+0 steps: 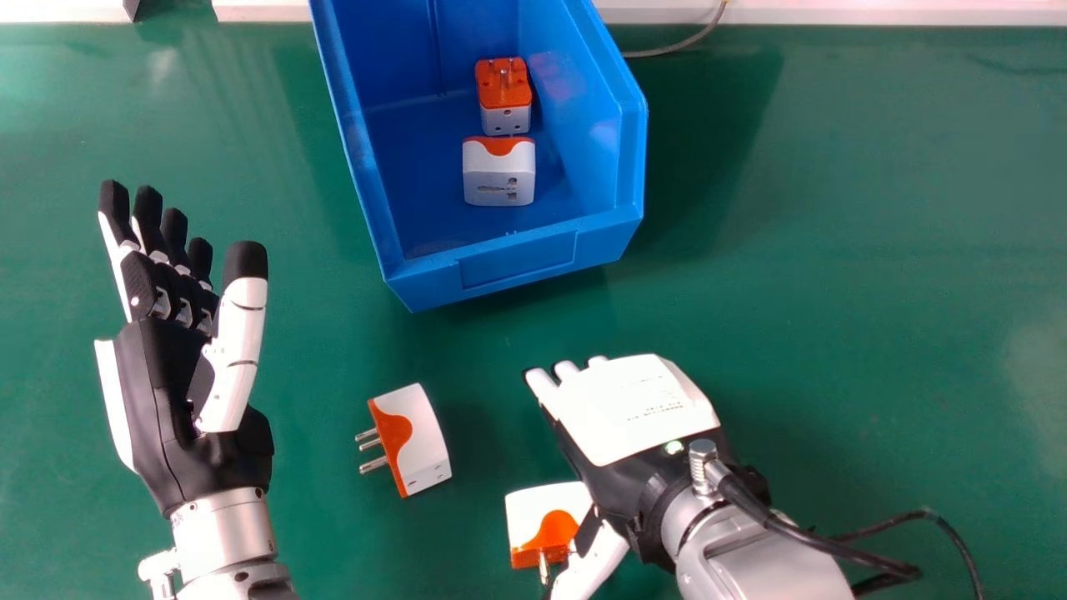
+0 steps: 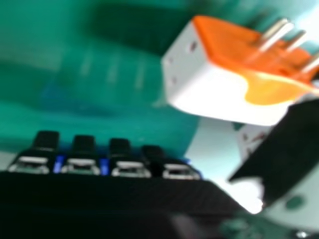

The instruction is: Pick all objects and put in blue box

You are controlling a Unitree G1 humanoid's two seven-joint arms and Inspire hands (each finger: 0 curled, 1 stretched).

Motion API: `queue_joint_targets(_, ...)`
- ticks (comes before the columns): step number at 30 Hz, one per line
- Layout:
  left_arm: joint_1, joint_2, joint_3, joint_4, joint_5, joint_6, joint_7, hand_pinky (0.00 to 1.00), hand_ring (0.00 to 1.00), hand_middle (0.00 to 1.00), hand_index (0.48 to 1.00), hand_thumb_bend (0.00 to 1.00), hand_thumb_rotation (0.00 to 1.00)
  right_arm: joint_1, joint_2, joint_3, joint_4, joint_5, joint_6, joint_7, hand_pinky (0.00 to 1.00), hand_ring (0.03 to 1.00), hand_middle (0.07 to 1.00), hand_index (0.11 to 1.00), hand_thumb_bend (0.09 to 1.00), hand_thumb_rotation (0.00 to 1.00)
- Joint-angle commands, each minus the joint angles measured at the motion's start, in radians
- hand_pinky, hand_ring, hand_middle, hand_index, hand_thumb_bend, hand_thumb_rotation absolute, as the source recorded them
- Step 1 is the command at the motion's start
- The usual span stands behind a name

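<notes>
White and orange plastic makes up the near plug adapter (image 1: 538,504), lying on the green worktop (image 1: 834,292) beside the right hand (image 1: 625,408), whose thumb stands apart from the fingers; whether it touches the adapter I cannot tell. The block looks light, stiff and a little slippery, best taken across its broad white sides, clear of the metal pins. The second adapter (image 1: 425,442) lies between the hands, pins towards the left hand (image 1: 171,400), which is spread open. Its curved back should need an even squeeze. Beyond, the blue box (image 1: 517,260) already holds two more, a white-faced adapter (image 1: 500,172) and an orange-topped adapter (image 1: 504,96).
</notes>
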Motion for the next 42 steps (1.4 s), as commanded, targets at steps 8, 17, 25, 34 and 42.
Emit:
queue_joint_targets(8, 0.003, -0.023, -0.003, -0.017, 0.005, -0.016, -0.003, 1.0, 1.0, 1.0, 1.0, 0.66, 0.42, -0.012, -0.011, 0.005, -0.013, -0.009, -0.022, -0.038, 0.79, 0.894, 0.928, 0.922, 0.996, 0.41)
queue_joint_targets(17, 0.0, -0.023, -0.002, -0.014, 0.001, -0.017, -0.007, 1.0, 1.0, 1.0, 1.0, 0.66, 0.42, 0.024, -0.017, -0.002, -0.008, 0.016, -0.017, -0.143, 0.71, 0.822, 0.87, 0.859, 0.944, 0.35)
queue_joint_targets(25, -0.004, -0.022, -0.002, -0.014, 0.009, -0.011, 0.002, 1.0, 1.0, 1.0, 1.0, 0.66, 0.42, 0.004, -0.015, -0.018, 0.021, 0.088, -0.029, -0.17, 0.64, 0.754, 0.817, 0.786, 0.858, 0.31)
queue_joint_targets(34, -0.009, -0.024, -0.004, -0.021, 0.008, -0.006, 0.005, 1.0, 1.0, 1.0, 1.0, 0.66, 0.42, -0.023, -0.056, -0.051, 0.057, 0.278, -0.082, -0.218, 0.49, 0.61, 0.655, 0.644, 0.698, 0.16)
queue_joint_targets(42, -0.013, -0.025, -0.006, -0.018, 0.007, -0.009, 0.004, 1.0, 1.0, 1.0, 1.0, 0.66, 0.42, -0.061, -0.068, -0.055, 0.078, 0.351, -0.084, -0.203, 0.46, 0.573, 0.611, 0.618, 0.664, 0.13)
